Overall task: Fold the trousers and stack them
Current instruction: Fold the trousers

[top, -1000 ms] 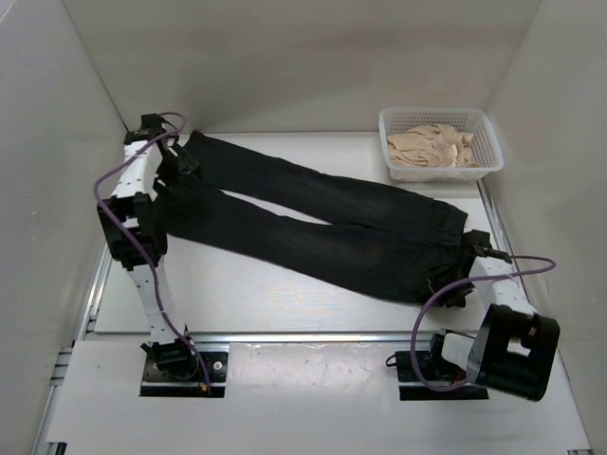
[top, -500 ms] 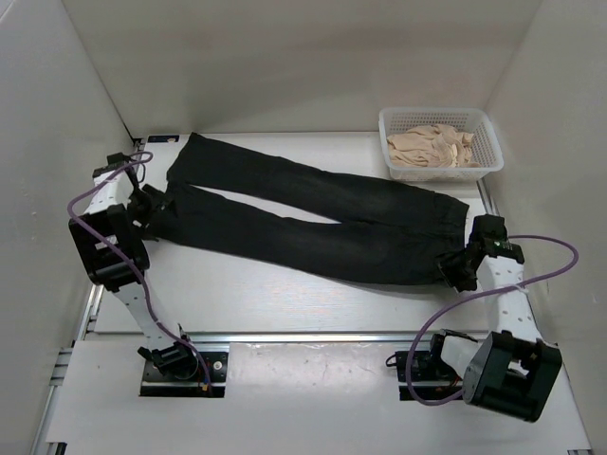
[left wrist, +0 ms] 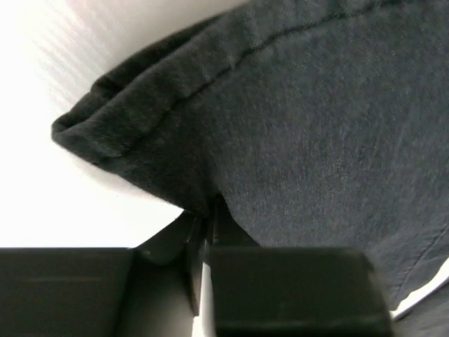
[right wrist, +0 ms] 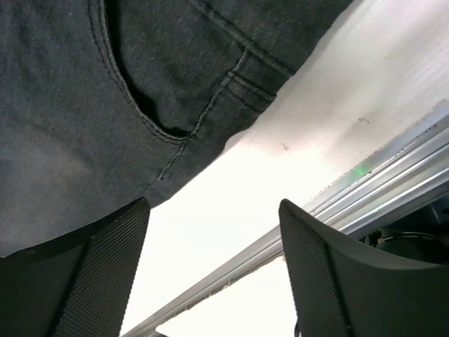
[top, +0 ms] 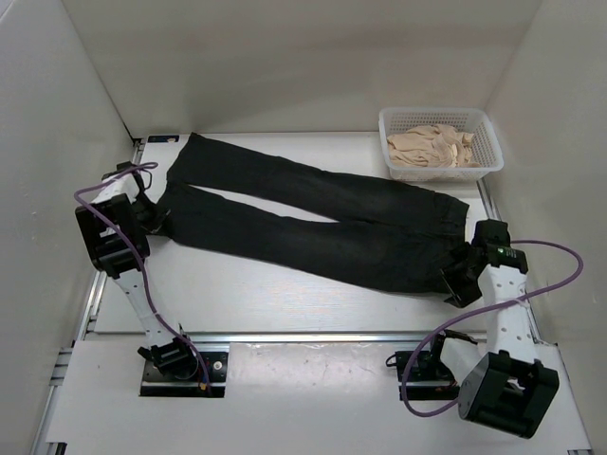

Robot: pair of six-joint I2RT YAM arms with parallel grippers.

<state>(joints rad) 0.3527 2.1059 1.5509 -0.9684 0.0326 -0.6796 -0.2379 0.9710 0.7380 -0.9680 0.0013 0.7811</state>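
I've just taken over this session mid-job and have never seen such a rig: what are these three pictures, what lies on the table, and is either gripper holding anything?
The machine is two white robot arms, the left arm and the right arm, bolted at the near edge of a white table. The wide picture looks down from above and behind them; each close-up comes from a camera on one wrist. A pair of long black fabric trousers lies spread across the table, leg ends to the left. At the far right stands a white plastic mesh basket holding beige cloth. The left gripper is pinched shut on the near leg's edge, close to its hem. The right gripper stands open at the waist end, holding nothing.
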